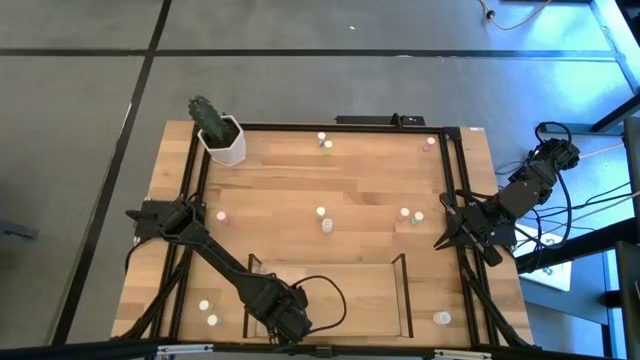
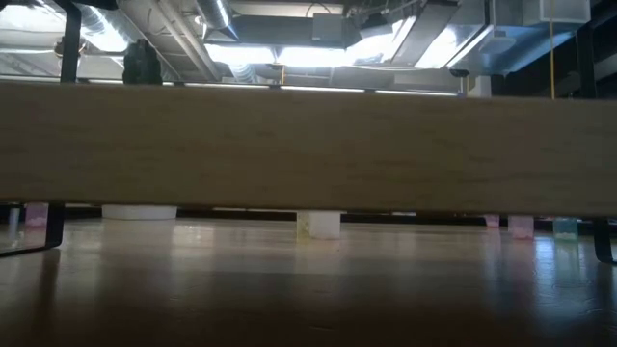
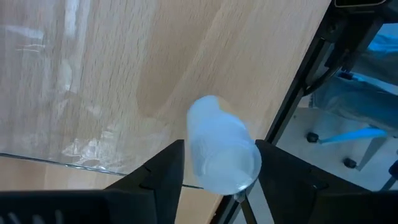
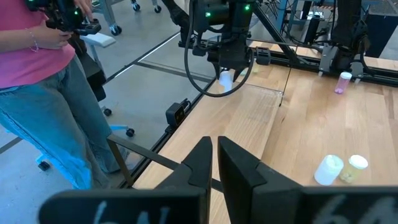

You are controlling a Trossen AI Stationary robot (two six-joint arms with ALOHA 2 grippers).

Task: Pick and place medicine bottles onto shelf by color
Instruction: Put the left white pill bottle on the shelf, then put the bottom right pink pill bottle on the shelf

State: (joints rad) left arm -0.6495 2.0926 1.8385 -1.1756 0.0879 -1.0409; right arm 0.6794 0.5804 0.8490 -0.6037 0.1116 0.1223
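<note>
My left gripper (image 1: pixel 283 318) points down over the near left corner of the shelf (image 1: pixel 400 290), a raised wood board on black metal legs. A pale medicine bottle (image 3: pixel 217 149) sits between its fingers; in the right wrist view the bottle (image 4: pixel 225 79) shows below the left gripper (image 4: pixel 231 65). I cannot tell whether the bottle's base rests on anything. My right gripper (image 4: pixel 214 155) waits shut at the table's right edge (image 1: pixel 478 225), holding nothing. Several other small bottles stand upright on the tabletop, such as a pair at the middle (image 1: pixel 325 219). My left gripper has the medicine bottle between its two fingers, one finger (image 3: pixel 165 171) on one side and one on the opposite side (image 3: pixel 252 155) of its round body. The fingers come from above, pointing down. The bottle stands about upright between them.
A white pot with a cactus (image 1: pixel 222 140) stands at the far left corner. Bottles stand near the far edge (image 1: pixel 325 140), at the right (image 1: pixel 410 215) and near the front corners (image 1: pixel 208 313) (image 1: pixel 441 318). A black frame (image 1: pixel 455 180) borders the table. A person (image 4: pixel 43 93) stands beside the table.
</note>
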